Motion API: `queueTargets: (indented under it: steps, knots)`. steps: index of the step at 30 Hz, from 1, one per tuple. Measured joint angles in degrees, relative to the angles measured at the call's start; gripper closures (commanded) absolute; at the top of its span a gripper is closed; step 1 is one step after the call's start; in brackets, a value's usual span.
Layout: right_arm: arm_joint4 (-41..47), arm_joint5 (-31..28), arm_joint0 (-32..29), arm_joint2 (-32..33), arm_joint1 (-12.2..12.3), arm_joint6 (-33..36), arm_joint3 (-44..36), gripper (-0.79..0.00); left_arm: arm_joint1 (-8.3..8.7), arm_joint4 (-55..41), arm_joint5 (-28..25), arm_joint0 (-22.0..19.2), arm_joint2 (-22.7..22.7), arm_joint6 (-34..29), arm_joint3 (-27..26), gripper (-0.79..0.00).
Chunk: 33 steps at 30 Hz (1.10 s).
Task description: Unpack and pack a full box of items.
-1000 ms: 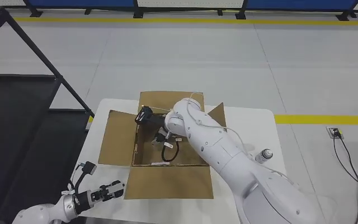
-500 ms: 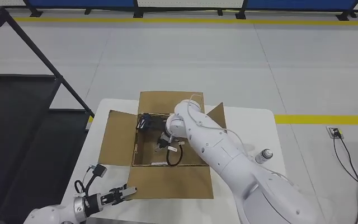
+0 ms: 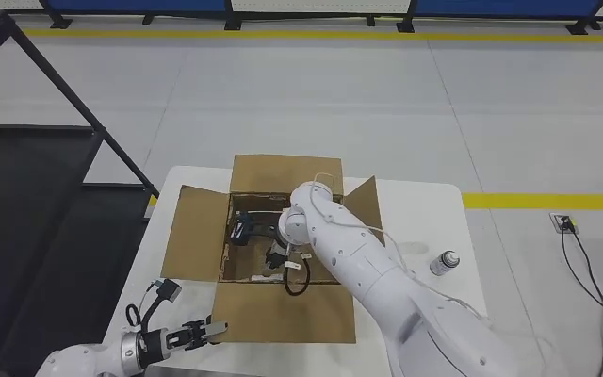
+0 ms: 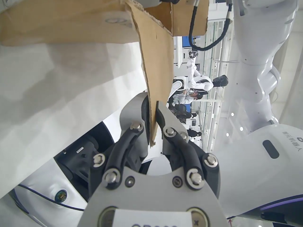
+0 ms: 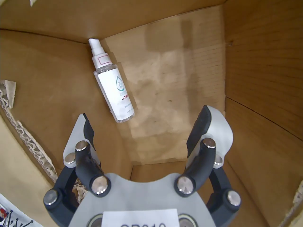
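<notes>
While one spray bottle (image 5: 113, 88) lies on the floor of the box (image 3: 287, 174), unpacking looks nearly done.
Inside box, right gripper (image 5: 145, 114) hangs spread wide over it; left gripper (image 4: 152, 106) pinches near flap (image 3: 283, 316); second bottle (image 3: 443, 262) stands outside box. Repacking not begun.

Light: bright, even, from overhead.
Floor (image 3: 377, 85): pale, mild sheen.
Box (image 5: 260, 60) inside: dimmer, corners shaded.
Table (image 4: 59, 76): soft, diffuse shadow.
Wrist views: wide-angle bending at edges.
</notes>
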Motion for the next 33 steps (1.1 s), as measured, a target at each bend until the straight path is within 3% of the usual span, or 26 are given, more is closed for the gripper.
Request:
queueTargets:
  steps: [4, 5, 8, 18, 33]
  knots:
    - [0.61, -0.92, -0.48, -0.15, -0.89, 0.05, 1.7, -0.785, 0.2, 0.37, 0.34, -0.5, -0.05, -0.57, 0.53, 0.0]
    - [0.71, -1.07, -0.59, -0.19, -1.09, 0.09, 2.06, -0.785, 0.24, 0.47, 0.39, -0.58, -0.01, -0.64, 0.65, -0.062]
    - [0.88, -1.23, -0.85, -0.34, -1.73, 0.0, 2.99, -0.785, 0.36, 0.66, 0.53, -0.82, 0.11, -0.83, 0.97, -0.785]
    - [-0.2, -1.28, -0.63, -0.65, -2.93, -3.75, 5.38, -0.785, 0.89, 2.53, -0.3, -0.47, -1.28, 0.42, 1.41, -0.785]
    - [-0.48, -1.87, -2.38, -1.06, -4.72, -2.05, 6.24, -0.785, 1.5, -2.28, -1.2, 0.41, -4.35, 0.95, 3.04, -0.785]
